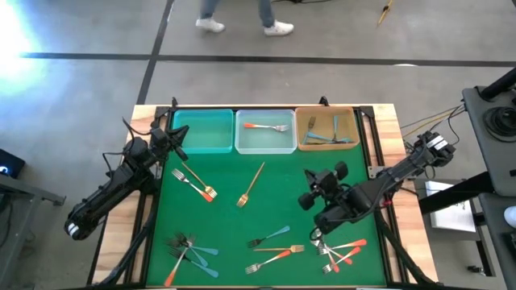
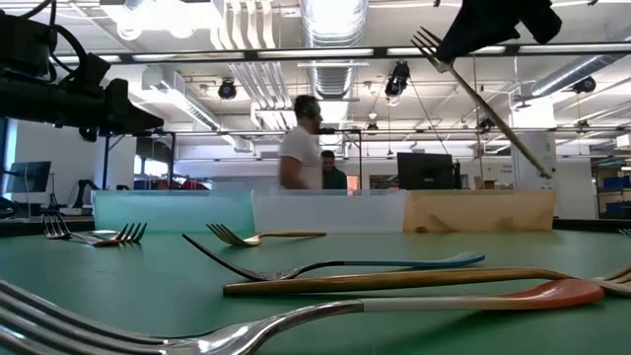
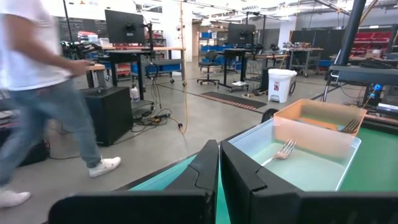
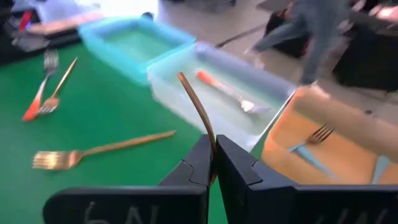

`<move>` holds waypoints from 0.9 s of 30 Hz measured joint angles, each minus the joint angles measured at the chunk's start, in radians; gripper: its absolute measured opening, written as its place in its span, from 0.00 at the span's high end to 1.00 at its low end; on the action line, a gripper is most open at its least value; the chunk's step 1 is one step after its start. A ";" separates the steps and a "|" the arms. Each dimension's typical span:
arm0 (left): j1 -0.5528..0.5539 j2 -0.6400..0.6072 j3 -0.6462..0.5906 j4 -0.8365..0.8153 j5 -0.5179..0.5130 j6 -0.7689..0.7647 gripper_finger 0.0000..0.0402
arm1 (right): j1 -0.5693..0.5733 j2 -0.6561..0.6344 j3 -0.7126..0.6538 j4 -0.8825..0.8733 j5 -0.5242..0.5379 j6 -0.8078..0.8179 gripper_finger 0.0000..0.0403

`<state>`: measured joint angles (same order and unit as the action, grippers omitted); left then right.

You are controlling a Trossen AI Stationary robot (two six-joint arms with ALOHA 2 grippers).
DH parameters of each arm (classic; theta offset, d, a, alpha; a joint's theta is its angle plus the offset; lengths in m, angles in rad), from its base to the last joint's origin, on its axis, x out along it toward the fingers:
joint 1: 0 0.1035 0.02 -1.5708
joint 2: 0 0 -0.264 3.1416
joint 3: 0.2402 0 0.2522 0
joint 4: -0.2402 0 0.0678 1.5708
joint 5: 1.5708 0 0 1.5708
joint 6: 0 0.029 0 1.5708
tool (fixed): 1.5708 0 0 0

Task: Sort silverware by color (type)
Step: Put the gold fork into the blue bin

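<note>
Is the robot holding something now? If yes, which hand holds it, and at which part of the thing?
The right hand holds a gold fork, pinched at its handle. The left hand is shut and holds nothing.

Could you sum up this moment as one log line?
right fingers: shut on gold fork, lifted | left fingers: shut, over teal bin | sorting unfinished

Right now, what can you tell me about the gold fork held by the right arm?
The slim all-gold metal fork is pinched by the shut right tool near one end of its handle, lifted off the green mat. In the low view it hangs tilted, tines uppermost. The arm holds it above the mat's right half, short of the three bins. Only the tool touches it.
</note>
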<state>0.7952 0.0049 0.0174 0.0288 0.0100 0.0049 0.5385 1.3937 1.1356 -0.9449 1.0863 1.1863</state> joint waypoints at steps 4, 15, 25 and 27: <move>0.000 0.000 0.000 0.000 0.000 0.000 1.00 | -0.003 0.001 0.002 0.012 -0.039 -0.032 0.98; 0.000 0.000 0.000 0.000 0.000 0.000 1.00 | -0.011 0.002 0.006 0.150 -0.038 -0.196 0.98; 0.000 0.000 0.000 0.000 0.000 0.000 1.00 | -0.026 0.019 0.006 0.344 -0.040 -0.377 0.98; 0.000 0.000 0.000 0.000 0.000 0.000 1.00 | -0.026 0.019 0.006 0.366 -0.040 -0.378 0.98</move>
<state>0.7954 0.0049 0.0174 0.0288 0.0100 0.0049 0.5125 1.4132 1.1412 -0.5785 1.0458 0.8085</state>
